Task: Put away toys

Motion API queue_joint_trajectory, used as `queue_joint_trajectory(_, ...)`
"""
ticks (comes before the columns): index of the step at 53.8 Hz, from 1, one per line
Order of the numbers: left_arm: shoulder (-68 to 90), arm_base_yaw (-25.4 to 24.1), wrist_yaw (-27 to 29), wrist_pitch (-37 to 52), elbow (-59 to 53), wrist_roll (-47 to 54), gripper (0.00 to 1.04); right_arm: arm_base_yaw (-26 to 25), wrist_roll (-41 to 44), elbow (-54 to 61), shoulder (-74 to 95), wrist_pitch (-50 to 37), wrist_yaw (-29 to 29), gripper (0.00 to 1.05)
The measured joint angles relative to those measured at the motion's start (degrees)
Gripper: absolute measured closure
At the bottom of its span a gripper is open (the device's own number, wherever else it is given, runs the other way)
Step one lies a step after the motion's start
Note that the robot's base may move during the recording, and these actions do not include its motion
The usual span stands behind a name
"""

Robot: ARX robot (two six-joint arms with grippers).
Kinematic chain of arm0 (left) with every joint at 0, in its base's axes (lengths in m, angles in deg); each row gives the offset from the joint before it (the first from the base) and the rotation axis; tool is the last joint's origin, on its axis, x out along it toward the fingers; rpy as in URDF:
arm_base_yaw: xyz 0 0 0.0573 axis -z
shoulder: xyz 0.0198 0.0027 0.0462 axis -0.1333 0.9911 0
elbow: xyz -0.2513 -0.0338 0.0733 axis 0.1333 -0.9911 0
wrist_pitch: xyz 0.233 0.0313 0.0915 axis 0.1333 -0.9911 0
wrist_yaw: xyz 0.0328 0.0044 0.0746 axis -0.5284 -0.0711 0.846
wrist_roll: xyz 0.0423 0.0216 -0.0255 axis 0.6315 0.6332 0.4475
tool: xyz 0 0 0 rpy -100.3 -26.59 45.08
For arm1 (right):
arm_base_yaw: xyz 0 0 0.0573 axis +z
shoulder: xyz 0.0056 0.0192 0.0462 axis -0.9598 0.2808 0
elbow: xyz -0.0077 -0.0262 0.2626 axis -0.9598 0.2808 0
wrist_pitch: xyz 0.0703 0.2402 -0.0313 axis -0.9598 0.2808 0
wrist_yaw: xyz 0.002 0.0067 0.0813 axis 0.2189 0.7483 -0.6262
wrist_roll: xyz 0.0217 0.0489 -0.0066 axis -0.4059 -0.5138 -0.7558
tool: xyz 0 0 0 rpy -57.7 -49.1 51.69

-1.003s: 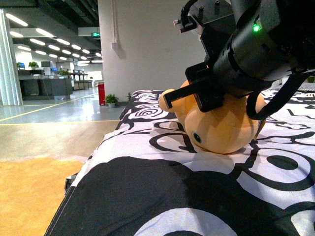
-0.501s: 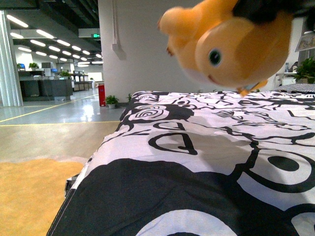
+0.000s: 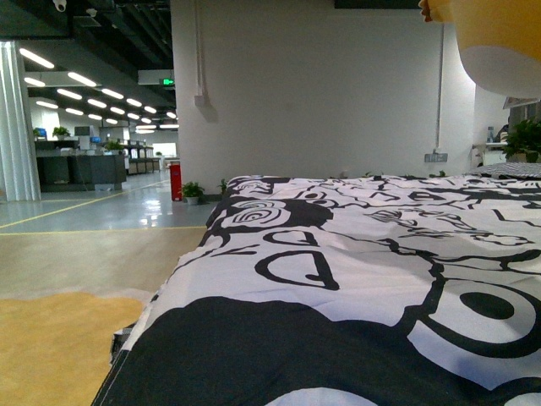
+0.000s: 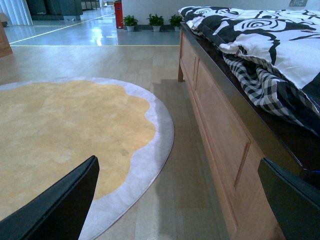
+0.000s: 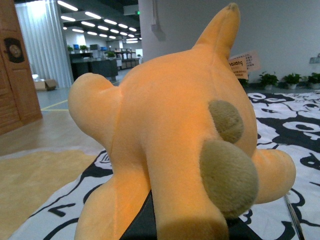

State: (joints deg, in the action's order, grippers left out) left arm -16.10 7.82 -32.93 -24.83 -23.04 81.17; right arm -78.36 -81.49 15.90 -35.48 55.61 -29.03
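And we have the soft orange-yellow plush animal (image 3: 494,38) up in the air, tucked into the upper right corner of the front view. It's well clear of the bed's black-and-white cartoon-patterned quilt (image 3: 338,279). In the right wrist view the toy fills the picture, two brown nubs (image 5: 227,155) toward us and a white hang tag (image 5: 244,62) behind.

Of the right claw (image 5: 145,222) we see only a dark sliver beneath the toy. We judge it clamped on the plush, since nothing else supports it.

The left claw (image 4: 180,200) hangs wide open and empty above the floor, beside the wooden bed frame (image 4: 220,135) and near the round yellow rug (image 4: 65,130).

We call this the carry. No bin or box shows close by, so the next move calls for finding one and swinging the toy over it with a firm grip, because soft plush can slip.
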Motion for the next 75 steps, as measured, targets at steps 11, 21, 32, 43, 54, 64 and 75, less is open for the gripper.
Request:
queue_joint_trajectory(11,0.00,0.00,0.02,0.00,0.00,0.00,0.06,-2.99,-2.97,6.14,-7.82,0.42,-4.28,0.98)
queue_joint_trajectory(21,0.00,0.00,0.00,0.00,0.00,0.00,0.06,-2.95,-3.96,8.63,-10.88,2.47,-4.61,0.98)
queue_joint_trajectory(32,0.00,0.00,0.02,0.00,0.00,0.00,0.06,-2.69,-3.93,8.72,-11.06,2.71,-4.52,0.98)
queue_joint_trajectory(43,0.00,0.00,0.02,0.00,0.00,0.00,0.06,1.33,-0.07,7.23,-11.98,11.96,5.79,0.98)
queue_joint_trajectory(54,0.00,0.00,0.00,0.00,0.00,0.00,0.06,4.35,5.25,19.12,-18.34,15.76,15.26,0.98)
queue_joint_trajectory(64,0.00,0.00,0.02,0.00,0.00,0.00,0.06,4.46,6.32,26.69,-23.30,12.20,14.88,0.98)
queue_joint_trajectory(75,0.00,0.00,0.02,0.00,0.00,0.00,0.06,4.46,6.49,33.09,-27.76,9.84,14.84,0.98)
